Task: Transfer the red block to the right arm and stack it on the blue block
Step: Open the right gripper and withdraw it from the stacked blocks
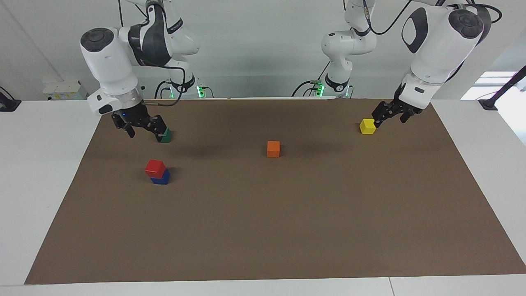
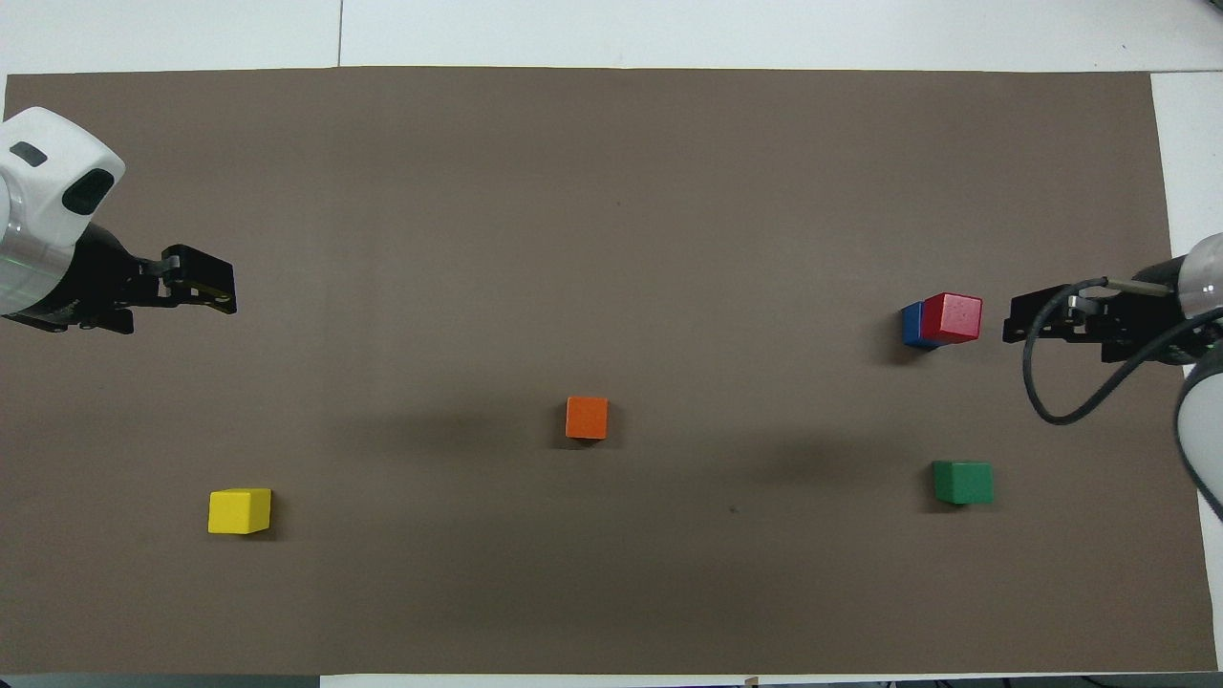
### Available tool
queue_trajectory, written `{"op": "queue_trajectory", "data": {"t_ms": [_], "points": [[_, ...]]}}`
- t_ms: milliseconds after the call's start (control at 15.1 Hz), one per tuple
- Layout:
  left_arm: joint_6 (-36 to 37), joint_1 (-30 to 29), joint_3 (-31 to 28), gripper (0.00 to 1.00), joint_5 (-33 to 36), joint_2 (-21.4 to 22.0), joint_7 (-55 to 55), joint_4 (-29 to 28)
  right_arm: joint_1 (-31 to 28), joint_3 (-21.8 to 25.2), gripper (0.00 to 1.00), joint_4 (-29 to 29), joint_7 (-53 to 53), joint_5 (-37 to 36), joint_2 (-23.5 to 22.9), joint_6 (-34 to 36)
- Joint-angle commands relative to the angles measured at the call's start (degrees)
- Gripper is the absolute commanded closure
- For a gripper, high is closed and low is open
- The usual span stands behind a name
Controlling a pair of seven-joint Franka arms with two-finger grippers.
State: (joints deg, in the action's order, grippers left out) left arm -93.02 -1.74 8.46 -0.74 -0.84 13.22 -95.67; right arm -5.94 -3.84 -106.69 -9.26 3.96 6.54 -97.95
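Red block (image 1: 155, 166) stacked on blue block (image 1: 161, 178). Right end effector (image 1: 141, 127) raised clear, pointing down, open, empty. Left end effector (image 1: 388, 116) raised, angled down, open, empty.

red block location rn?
The red block sits on the blue block toward the right arm's end of the table, farther from the robots than the green block; no gripper touches it.

I see a red block (image 1: 155, 166) on a dark blue block (image 1: 161, 179), plus a green block (image 1: 166, 136), an orange block (image 1: 273, 149) and a yellow block (image 1: 367, 126). They sit on a brown mat (image 1: 287, 226) covering my white surface (image 1: 41, 164). My end effectors are black, on white arms.
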Motion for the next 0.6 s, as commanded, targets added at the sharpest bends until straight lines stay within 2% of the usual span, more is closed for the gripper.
{"op": "queue_trajectory", "data": {"t_ms": [0,132,529], "points": [[0.2,0.1,-0.5,0.00,-0.8,0.8,-0.3,-0.5,-3.0,0.1,0.00,5.1,6.3,1.0,-3.3,3.3],[0.2,0.1,-0.5,0.00,-0.8,0.8,-0.2,-0.5,-3.5,0.1,0.00,10.1,8.1,0.3,-5.4,6.0],[0.2,0.1,-0.5,0.00,-0.8,0.8,-0.2,-0.5,-3.3,0.1,0.00,9.3,9.0,-2.0,-5.0,5.2]]}}
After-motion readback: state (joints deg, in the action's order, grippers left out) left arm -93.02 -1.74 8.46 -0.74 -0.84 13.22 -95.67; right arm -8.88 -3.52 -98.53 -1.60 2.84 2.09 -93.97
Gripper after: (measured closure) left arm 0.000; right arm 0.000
